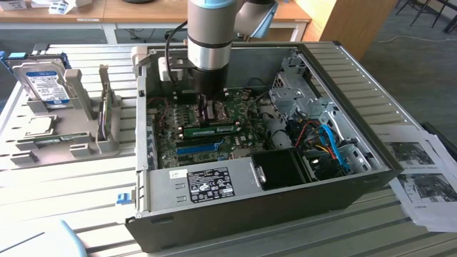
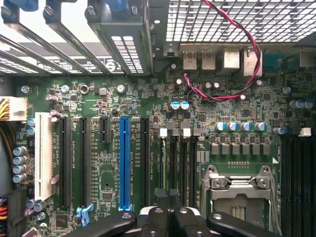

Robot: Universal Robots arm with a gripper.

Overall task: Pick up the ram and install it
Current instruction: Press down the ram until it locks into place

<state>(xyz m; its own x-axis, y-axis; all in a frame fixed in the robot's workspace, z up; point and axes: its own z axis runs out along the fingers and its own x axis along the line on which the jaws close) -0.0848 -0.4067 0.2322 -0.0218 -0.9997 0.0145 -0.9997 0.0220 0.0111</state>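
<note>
Exterior view, case: open computer case (image 1: 371, 176) lies on its side on a slatted table (image 1: 64, 193), arm reaching down into it.
Board: motherboard (image 2: 98, 197) lies flat in the case; blue slot (image 2: 125, 163) runs beside black slots (image 2: 64, 163) and a white slot (image 2: 43, 155).
Ram: green stick (image 1: 213, 130) lies across the board just below the gripper in the exterior view; looks seated or resting in a slot, can't tell which.
Gripper: gripper (image 2: 168, 217) has its fingers drawn together, and nothing is visibly between them; it hangs just above the narrow memory slots (image 2: 180, 168) next to the processor socket (image 2: 240, 190).
Step well done: judgement only, keep the stick square to its slot, press evenly at both ends, stay clear of the red-black twisted wire (image 2: 237, 94) and the small capacitors (image 2: 240, 126).
Surface: grey holder tray (image 1: 50, 134) sits on the exterior view's left with a hard drive (image 1: 44, 83) standing in it; printed sheets (image 1: 421, 171) lie on the exterior view's right.
Room: wooden desks (image 1: 143, 13) behind, carpet floor.
</note>
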